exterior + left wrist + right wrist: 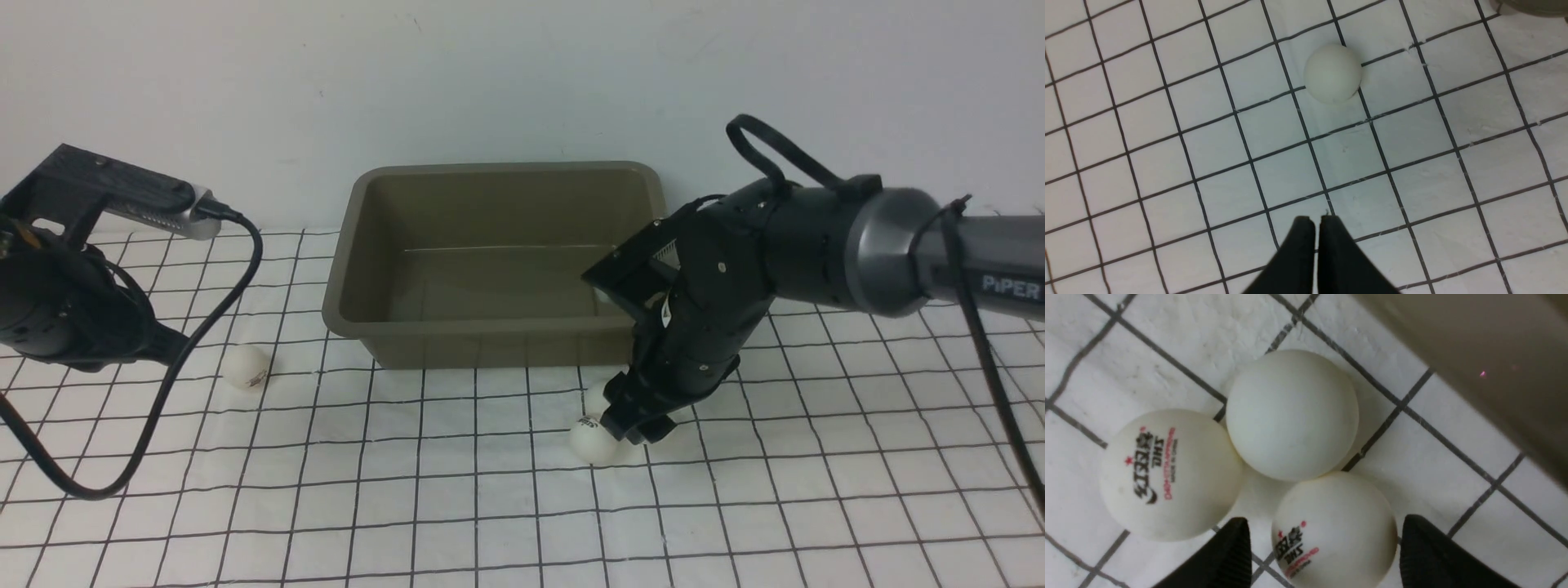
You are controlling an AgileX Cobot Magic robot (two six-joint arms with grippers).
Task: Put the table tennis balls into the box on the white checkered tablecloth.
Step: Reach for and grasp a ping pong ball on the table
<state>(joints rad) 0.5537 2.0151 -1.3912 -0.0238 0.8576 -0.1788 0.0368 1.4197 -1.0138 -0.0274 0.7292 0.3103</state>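
On the white checkered tablecloth (490,506), the left arm (65,302) hangs above the cloth at the far left. The left gripper (1316,222) is clenched, its 2 black fingers pressed together on nothing. 1 of the table tennis balls (247,368) lies alone on the cloth just ahead of it, apart from the fingertips and near the box's left front corner. The box (490,331) sits at the middle back of the cloth, upright. In front of its right end, 3 more balls huddle on the cloth, touching one another: a logo-printed ball (1169,475), a plain ball (1292,414) and a second printed ball (1335,531). The right gripper (641,425) is lowered onto this cluster, released, its fingers (1224,555) standing on either side of the second printed ball without clamping it. All 4 balls are outside the box.
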